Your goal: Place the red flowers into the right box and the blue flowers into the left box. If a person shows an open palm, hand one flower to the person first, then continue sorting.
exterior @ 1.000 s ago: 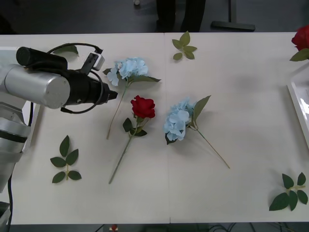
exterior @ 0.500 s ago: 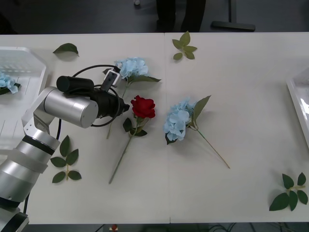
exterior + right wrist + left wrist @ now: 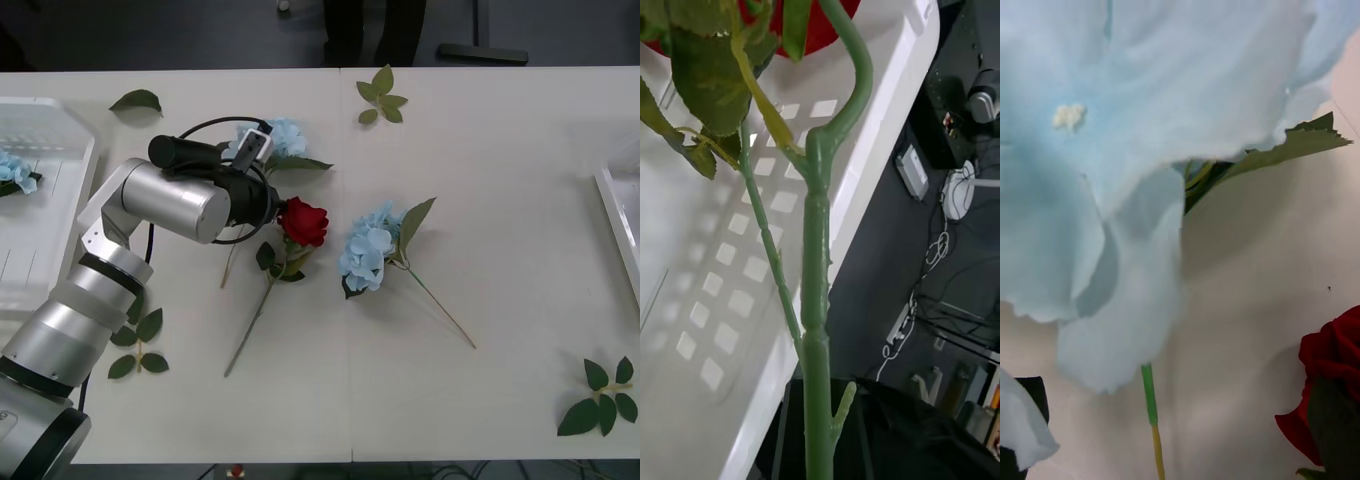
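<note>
Two blue flowers lie on the table: one (image 3: 285, 133) at the back and one (image 3: 366, 250) in the middle. A red flower (image 3: 303, 222) lies between them. My left gripper (image 3: 268, 190) hangs over the back blue flower's stem, right beside the red bloom. Its wrist view shows pale petals (image 3: 1135, 150) very close and the red bloom (image 3: 1334, 375) at the edge. Another blue flower (image 3: 12, 170) lies in the left box (image 3: 60, 130). In the right wrist view a red flower's stem (image 3: 816, 315) rises from my right gripper over the right box (image 3: 752, 247).
Loose leaf sprigs lie at the back (image 3: 380, 95), back left (image 3: 136, 100), front left (image 3: 135, 340) and front right (image 3: 600, 400). The right box's rim (image 3: 618, 220) shows at the table's right edge. A person's dark trouser legs (image 3: 372, 30) stand beyond the far edge.
My left arm has swung slightly right, closer to the red flower on the table. The red flower seen at the far right a second ago has left the front view.
</note>
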